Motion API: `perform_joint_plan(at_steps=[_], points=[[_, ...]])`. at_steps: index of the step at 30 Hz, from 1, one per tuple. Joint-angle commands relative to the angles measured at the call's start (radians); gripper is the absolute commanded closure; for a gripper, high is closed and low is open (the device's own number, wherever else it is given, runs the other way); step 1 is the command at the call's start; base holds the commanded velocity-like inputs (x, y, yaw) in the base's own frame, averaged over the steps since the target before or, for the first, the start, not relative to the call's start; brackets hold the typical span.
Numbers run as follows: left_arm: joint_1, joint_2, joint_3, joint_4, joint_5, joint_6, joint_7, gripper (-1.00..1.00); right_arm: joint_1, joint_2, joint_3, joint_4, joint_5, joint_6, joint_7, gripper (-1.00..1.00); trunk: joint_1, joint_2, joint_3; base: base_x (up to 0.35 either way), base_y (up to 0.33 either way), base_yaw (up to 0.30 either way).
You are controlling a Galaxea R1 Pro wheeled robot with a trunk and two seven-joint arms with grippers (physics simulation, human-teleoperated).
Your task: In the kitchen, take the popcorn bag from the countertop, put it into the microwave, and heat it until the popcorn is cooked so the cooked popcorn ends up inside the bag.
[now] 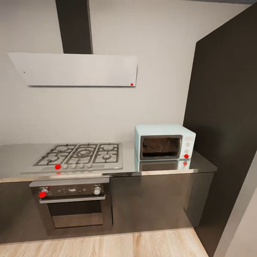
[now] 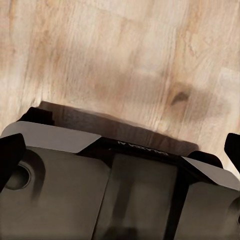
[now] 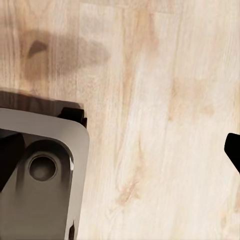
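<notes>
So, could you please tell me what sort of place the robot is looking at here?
A home kitchen, it seems: a gas hob set in a grey countertop, a built-in oven below it, and a pale blue microwave beside a dark tall cabinet.

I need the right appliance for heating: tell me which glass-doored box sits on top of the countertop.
The mint-blue microwave, standing on the countertop right of the gas hob; the dark oven is built in below.
</notes>
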Motion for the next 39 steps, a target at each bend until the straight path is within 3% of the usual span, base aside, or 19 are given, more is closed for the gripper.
perform_joint_plan(at_steps=[1,8,28,39], points=[[-0.001,0.0,-0.009,0.0,0.01,0.002,0.001,-1.0,-0.001,-0.001,-0.009,0.001,0.007,-0.003,0.001,-1.0,0.0,-0.001,-0.001,0.0,0.0,0.013],[-0.001,0.0,-0.009,0.0,0.01,0.003,0.001,-1.0,-0.001,0.0,-0.009,0.001,0.008,-0.007,0.0,-1.0,0.0,-0.001,-0.001,0.0,-0.018,0.002],[-0.001,0.0,-0.008,0.0,0.01,0.003,0.001,-1.0,-0.001,0.01,-0.009,0.001,0.006,0.001,0.005,-1.0,0.0,-0.001,-0.001,0.0,-0.274,0.001],[-0.001,0.0,-0.008,0.0,0.011,0.003,0.001,-1.0,-0.001,0.009,-0.005,0.001,0.006,0.001,0.003,-1.0,0.0,-0.001,-0.001,0.0,-0.159,0.231]])
